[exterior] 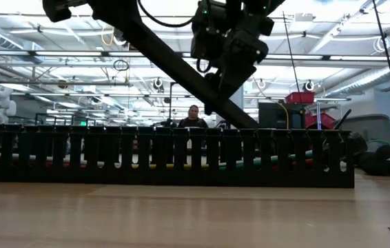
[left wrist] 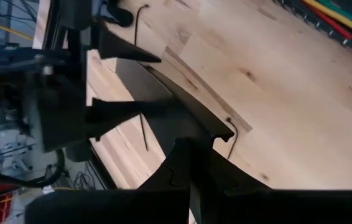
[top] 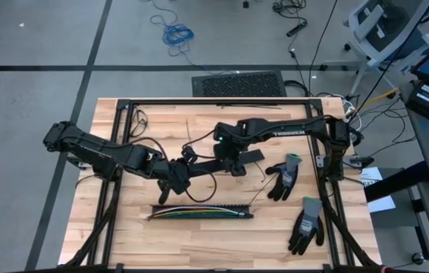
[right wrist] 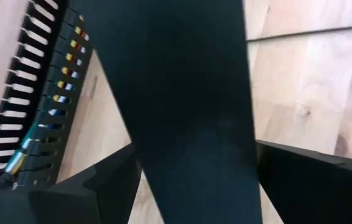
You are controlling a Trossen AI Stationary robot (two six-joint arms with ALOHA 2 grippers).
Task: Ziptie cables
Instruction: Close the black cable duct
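Cables (top: 192,214): thin multicoloured wires (yellow-green, blue, orange, red) lying lengthwise inside a black slotted strip (top: 233,216), near the front-centre of the surface (top: 123,235). At the strip's left end the wires poke out a bit, loose. Low view: colours show only as small patches thru the slots. Right wrist view: yellow, blue, red bits behind the comb-like teeth.

Strip: long, narrow, matte black plastic w/ evenly spaced upright fingers. Surface: pale wood, butcher-block planks, visible grain, inside a black metal frame.

Left end effector (top: 170,180): just behind the strip's left part, above the surface, clenched on a long flat black plastic piece (top: 226,161); left wrist view shows that piece, w/ a lipped edge, running out from betw. its fingers. Right end effector (top: 233,163): near centre of surface, at the same black piece's other end, fingers wide apart either side of the piece; cannot tell if they touch it.

Two knit work gloves (top: 284,177), grey w/ black palms, limp, on the right side. Thin dark strands lie on the wood.
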